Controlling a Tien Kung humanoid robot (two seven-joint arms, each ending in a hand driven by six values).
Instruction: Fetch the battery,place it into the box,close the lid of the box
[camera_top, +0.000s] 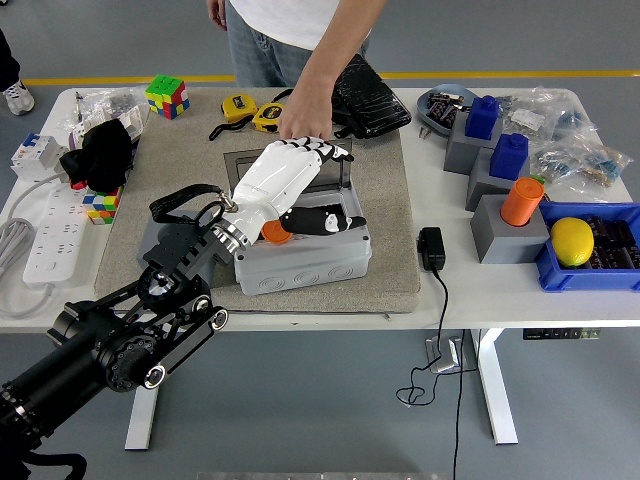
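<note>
Left hand (290, 185) hovered spread over the box (303, 255), holding nothing; the orange battery (272, 233) lay inside beneath it. A person's hand (305, 118) steadied the lid (290, 165) behind. Closing well probably meant clearing the opening, then pushing the lid down evenly.

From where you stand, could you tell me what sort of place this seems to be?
Probably a robotics lab or workshop: a white height-adjustable table on a grey floor with a yellow line, cluttered with tape measures, a power strip and a grey junction box for practice.
</note>
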